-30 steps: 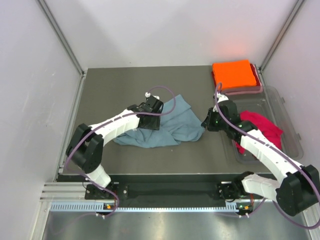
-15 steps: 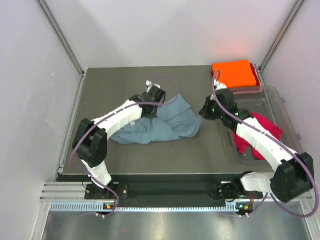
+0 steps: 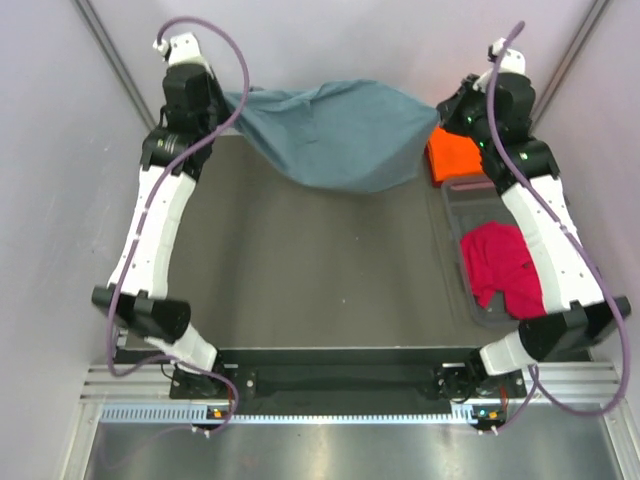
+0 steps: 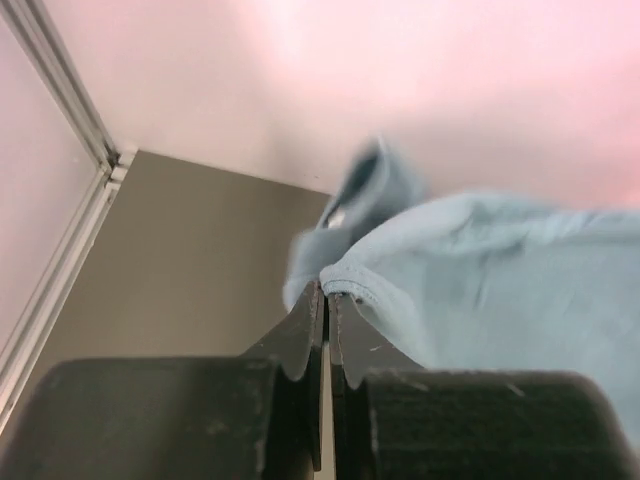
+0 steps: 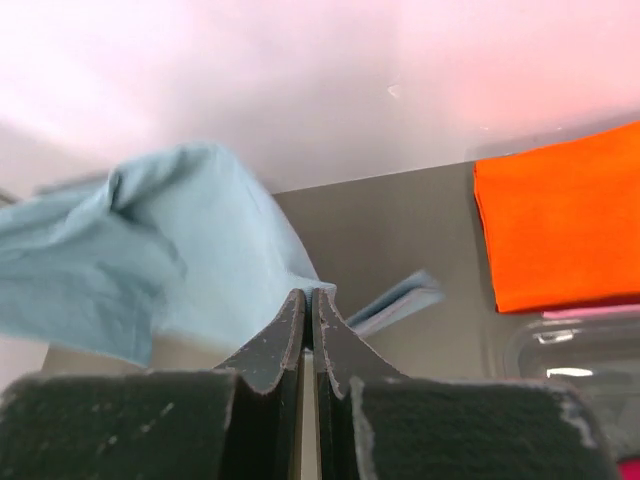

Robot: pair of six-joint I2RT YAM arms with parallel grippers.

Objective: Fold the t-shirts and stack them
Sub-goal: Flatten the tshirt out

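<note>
The grey-blue t-shirt hangs stretched in the air above the back of the table, between both raised arms. My left gripper is shut on its left edge; in the left wrist view the jaws pinch a hemmed edge of the grey-blue t-shirt. My right gripper is shut on the right edge, its jaws pinching the grey-blue t-shirt. The orange t-shirt lies folded at the back right, also seen as the orange t-shirt. The crimson t-shirt lies crumpled in the tub.
A clear plastic tub stands along the table's right side. The dark table is walled by white panels with metal rails at the back corners. A pink folded item edge shows under the orange one.
Both arms have swung up and back, lifting the grey-blue t-shirt off the table and spreading it in the air. The left gripper closed on it during this time.
</note>
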